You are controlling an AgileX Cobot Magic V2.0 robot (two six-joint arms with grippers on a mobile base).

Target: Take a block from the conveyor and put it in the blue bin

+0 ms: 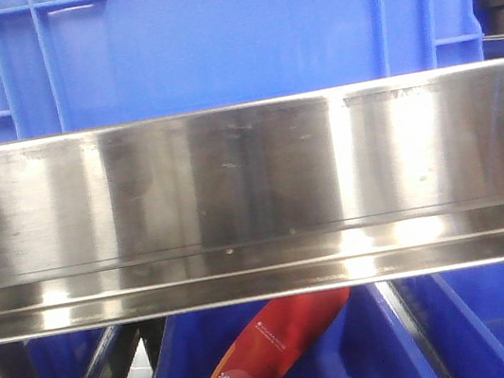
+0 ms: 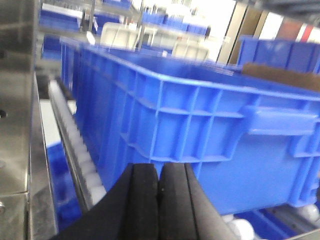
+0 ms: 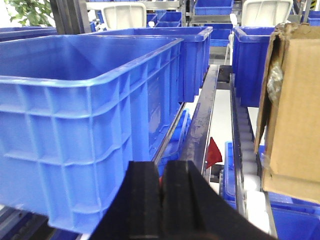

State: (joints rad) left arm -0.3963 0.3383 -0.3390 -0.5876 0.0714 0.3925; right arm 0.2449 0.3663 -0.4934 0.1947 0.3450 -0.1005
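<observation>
No block shows in any of the three views, so where the block lies cannot be told, and the grab looks not yet begun.

In the left wrist view the left claw (image 2: 159, 200) sits at the bottom centre of the frame, its black pads pressed together with nothing between them. Just beyond it, filling the middle and right of the frame, stands a blue bin (image 2: 200, 130) with ribbed walls, and a line of white rollers (image 2: 75, 145) runs along the lower left beside it.

In the right wrist view the right claw (image 3: 161, 200) is likewise at the bottom centre, pads closed and empty. A large blue crate (image 3: 85, 125) fills the left half of the frame, and a torn cardboard box (image 3: 295, 115) stands at the right edge.

The front view is mostly blocked by a stainless steel rail (image 1: 254, 198) across the middle, with a blue tote (image 1: 208, 33) above and a red packet (image 1: 269, 359) lying in a bin below.

Judging by this, everything is left: finding the block, gripping it, carrying it to the bin.
</observation>
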